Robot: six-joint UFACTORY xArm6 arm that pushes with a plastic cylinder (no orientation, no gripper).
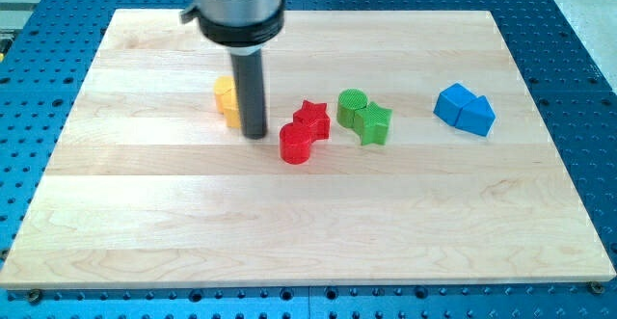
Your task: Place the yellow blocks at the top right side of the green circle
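Note:
The yellow blocks point(227, 100) sit left of centre on the board, partly hidden behind my rod, so their shapes are unclear. My tip point(254, 134) rests on the board just right of and below them, touching or nearly touching. The green circle point(352, 104) lies to the right, with a green star point(375, 123) touching its lower right side. A red star point(311, 119) and a red cylinder point(295, 145) lie between my tip and the green blocks.
Two blue blocks point(464, 109) sit together at the view's right. The wooden board point(308, 223) lies on a blue perforated table. The arm's grey housing point(236, 6) hangs over the board's top edge.

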